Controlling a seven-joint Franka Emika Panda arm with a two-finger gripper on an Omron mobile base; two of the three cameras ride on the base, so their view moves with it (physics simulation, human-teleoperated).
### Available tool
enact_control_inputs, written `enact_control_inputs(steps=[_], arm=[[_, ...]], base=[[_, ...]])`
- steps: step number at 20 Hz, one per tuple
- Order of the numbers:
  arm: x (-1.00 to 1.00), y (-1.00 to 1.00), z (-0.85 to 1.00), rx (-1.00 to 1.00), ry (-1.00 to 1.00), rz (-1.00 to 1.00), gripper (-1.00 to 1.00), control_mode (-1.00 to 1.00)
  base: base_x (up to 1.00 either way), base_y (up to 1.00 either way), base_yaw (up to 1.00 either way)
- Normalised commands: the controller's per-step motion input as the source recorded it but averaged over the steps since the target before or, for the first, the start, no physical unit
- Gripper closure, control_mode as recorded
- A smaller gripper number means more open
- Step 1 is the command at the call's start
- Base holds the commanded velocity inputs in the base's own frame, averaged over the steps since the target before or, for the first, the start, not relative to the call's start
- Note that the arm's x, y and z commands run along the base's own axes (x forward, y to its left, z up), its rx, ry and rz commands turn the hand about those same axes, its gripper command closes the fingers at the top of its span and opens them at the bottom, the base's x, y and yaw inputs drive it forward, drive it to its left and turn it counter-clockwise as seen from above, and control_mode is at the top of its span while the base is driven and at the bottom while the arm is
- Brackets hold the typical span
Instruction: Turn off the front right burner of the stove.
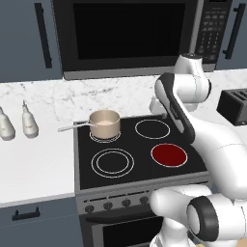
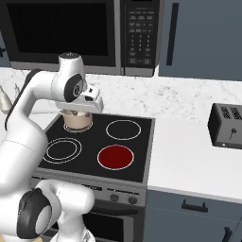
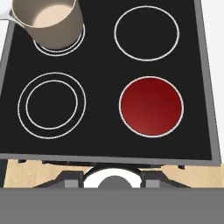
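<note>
Hand view looks straight down on the stove (image 3: 105,52): the burner (image 3: 151,106) glows red at front right. Tool state I cannot tell; it seems raised above the cooktop.

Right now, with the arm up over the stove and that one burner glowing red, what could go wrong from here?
1. The front right burner glows deep red, so it is on; reaching low across it risks heat on the arm.
2. The knobs sit in a close row on the stove front panel, so the hand could turn the wrong one.
3. The saucepan stands on the back left zone with its handle sticking out left; a wide swing might knock it.
</note>
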Motion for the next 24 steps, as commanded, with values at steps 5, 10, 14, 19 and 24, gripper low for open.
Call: enact_control_inputs(steps=[5, 10, 14, 19, 24], arm=[[0.00, 0.00, 0.01, 0.00, 0.00, 0.00, -1.00, -1.00], [0.00, 0.00, 0.00, 0.00, 0.00, 0.00, -1.00, -1.00], [0.00, 0.00, 0.00, 0.00, 0.00, 0.00, -1.00, -1.00], [0.00, 0.00, 0.00, 0.00, 0.00, 0.00, -1.00, -1.00], [-0.08, 0.00, -0.01, 0.00, 0.00, 0.00, -1.00, -1.00]], base=[[0.00, 0.00, 0.00], [0.00, 0.00, 0.00], [0.00, 0.00, 0.00], [0.00, 0.00, 0.00], [0.00, 0.00, 0.00]])
